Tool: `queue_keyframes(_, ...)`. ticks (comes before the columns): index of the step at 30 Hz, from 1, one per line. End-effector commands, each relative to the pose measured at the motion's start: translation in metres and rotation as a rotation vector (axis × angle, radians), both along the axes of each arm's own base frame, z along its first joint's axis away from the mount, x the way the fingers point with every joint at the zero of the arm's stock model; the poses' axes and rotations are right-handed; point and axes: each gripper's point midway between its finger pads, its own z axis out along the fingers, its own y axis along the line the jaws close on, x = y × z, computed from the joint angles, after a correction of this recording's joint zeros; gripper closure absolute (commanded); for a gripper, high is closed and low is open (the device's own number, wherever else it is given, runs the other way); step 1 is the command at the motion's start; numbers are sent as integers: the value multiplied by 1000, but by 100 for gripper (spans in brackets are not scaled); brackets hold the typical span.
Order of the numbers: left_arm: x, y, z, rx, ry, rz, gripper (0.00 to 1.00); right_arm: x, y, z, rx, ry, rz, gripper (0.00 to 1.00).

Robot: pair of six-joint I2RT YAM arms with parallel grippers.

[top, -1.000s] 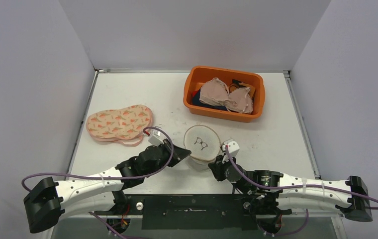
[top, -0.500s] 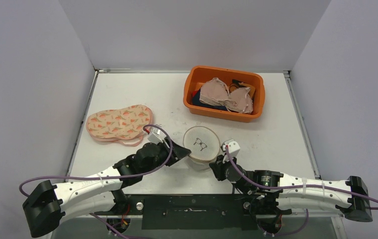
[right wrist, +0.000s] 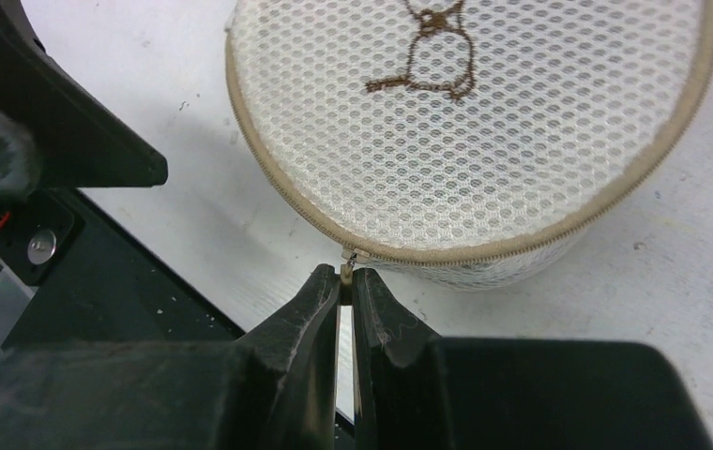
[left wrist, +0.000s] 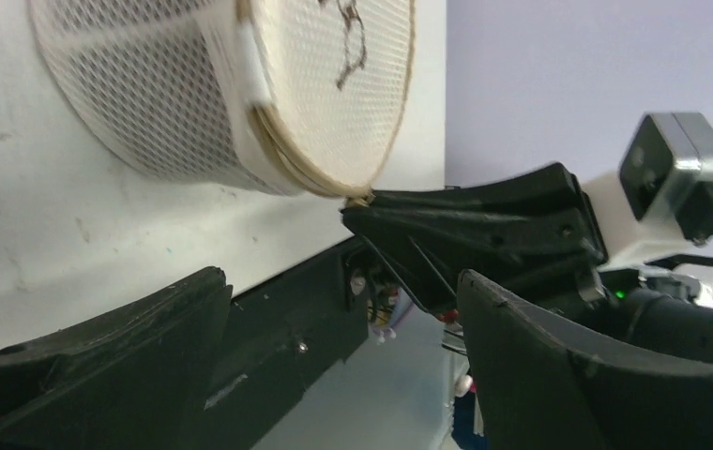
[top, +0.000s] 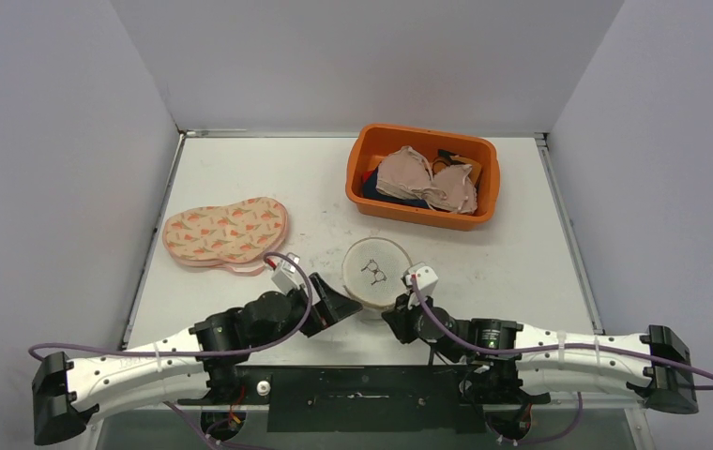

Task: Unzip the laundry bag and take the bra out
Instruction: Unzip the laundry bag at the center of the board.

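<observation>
Fingers, overhead view: left fingers (top: 332,305) are raised above the worktop (top: 268,169), just beside the near-left wall of the laundry bag (top: 378,270). Right fingers (top: 396,319) meet the bag's near rim. The bag is a round mesh drum, standing flat near the front edge between the two arms. Further back, well apart from it, are an orange tub (top: 360,199) of garments (top: 426,178) and a carrot-print pouch (top: 226,232).

Left wrist view: the left fingers are spread wide, with nothing between them. The bag's side wall (left wrist: 146,112) is ahead of them and not touched. Judged purpose: placed to steady the drum so it does not slide when the zip is drawn.

Right wrist view: the right fingers (right wrist: 325,295) are pinched nearly together on the small metal zip pull (right wrist: 346,263) at the bag's near edge. The tan zip (right wrist: 522,246) round the lid reads as fully closed. Judged purpose: the grip is taken at the pull so it can be dragged along the rim.

Bra: a beige one lies in the orange tub, outside the closed bag. Unzipping is judged to be at its very start.
</observation>
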Motion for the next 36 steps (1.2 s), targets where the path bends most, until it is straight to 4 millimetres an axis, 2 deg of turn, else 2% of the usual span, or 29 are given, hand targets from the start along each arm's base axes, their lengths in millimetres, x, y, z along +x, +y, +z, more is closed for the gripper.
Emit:
queue_keyframes(1, -3, 3, 20, -70, 0, 94, 11, -7, 35, 34, 111, -24, 99, 95)
queue_keyframes(6, -3, -15, 16, -92, 27, 115, 15, -13, 59, 39, 138, -28, 175, 95)
queue_keyframes(10, 3, -23, 19, -97, 28, 148, 24, -16, 72, 40, 136, -29, 221, 95)
queue_keyframes(16, 14, -8, 16, -101, 15, 235, 38, -18, 74, 42, 142, -37, 236, 95)
queue_keyframes(22, 23, 1, 21, -117, -21, 289, 54, -19, 68, 41, 153, -31, 227, 95)
queue_keyframes(28, 25, -6, 16, -79, -19, 260, 55, -17, 69, 42, 150, -31, 222, 95)
queue_keyframes(33, 25, -5, 6, -61, -10, 253, 50, -17, 72, 40, 145, -30, 223, 95)
queue_keyframes(36, 28, -6, 11, -97, -16, 255, 52, -17, 73, 39, 146, -26, 225, 95)
